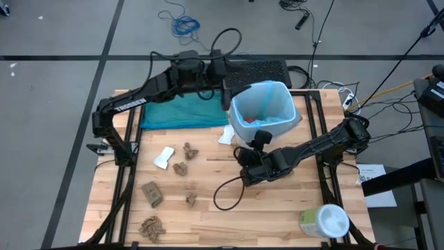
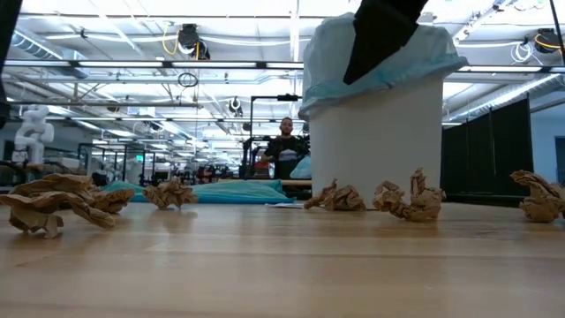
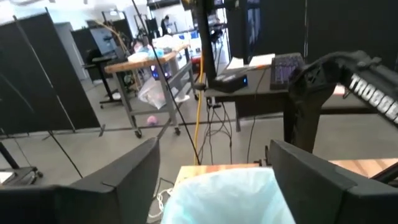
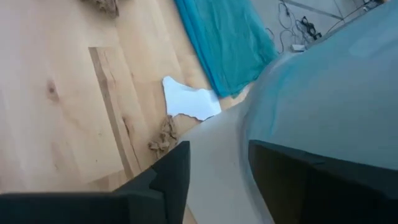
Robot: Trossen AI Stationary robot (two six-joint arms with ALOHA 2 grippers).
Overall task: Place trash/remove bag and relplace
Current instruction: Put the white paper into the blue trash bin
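We take the white bin (image 1: 244, 129) as our landmark: a smooth, roughly rectangular plastic tub standing on the pale planked wooden worktop (image 1: 277, 208), lined with the bag (image 1: 272, 97), a thin, crinkly, translucent light-blue film folded over its rim. Inside the bag we make out something red (image 1: 250, 119) among the trash already dropped in. On the worktop beside the bin and out in front of it we count five crumpled brown paper wads (image 1: 189, 149), rough and creased, and two flat white paper scraps (image 1: 164, 157), one of them touching the bin's foot. A darker teal plastic bag (image 1: 179, 112) lies flat on the worktop just beside the bin, under the left arm. A white-and-green wipes tub (image 1: 323, 221) lies well apart from the bin at the worktop's near corner. The right claw (image 1: 257, 139) sits at the bin's front wall with its two dark fingers partly parted and nothing between them; the white wall fills much of its wrist view. The left claw (image 3: 214, 174) hangs over the bin's far rim, fingers spread wide and released, the blue liner showing between them. Cables trail across the floor beyond the bin, and a person (image 2: 284, 148) stands far off in the room behind it.
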